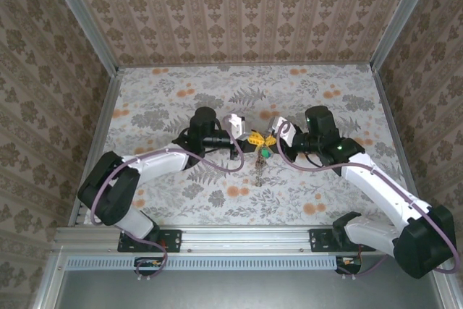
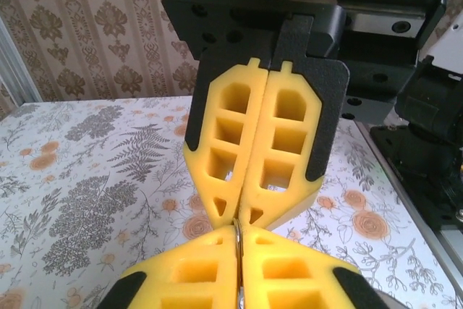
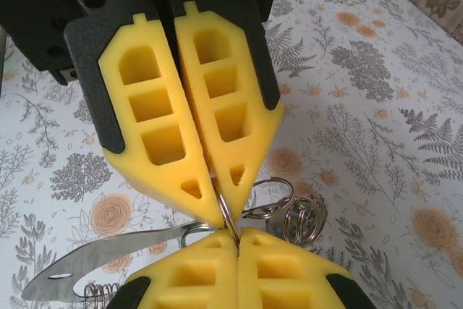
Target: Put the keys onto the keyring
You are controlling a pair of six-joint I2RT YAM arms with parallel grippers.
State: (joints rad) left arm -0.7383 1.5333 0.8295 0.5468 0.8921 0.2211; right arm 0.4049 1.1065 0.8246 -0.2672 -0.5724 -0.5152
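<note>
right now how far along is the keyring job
Done: the metal ring is found and gripped. In hand: the left gripper and right gripper are shut tip to tip on it, with smaller rings and a flat metal blade beside it. To do: I cannot tell that any bright-headed key is threaded on, so threading probably remains.

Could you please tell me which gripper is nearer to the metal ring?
Neither: the left gripper and the right gripper meet tip to tip, and both are shut on the metal ring.
</note>
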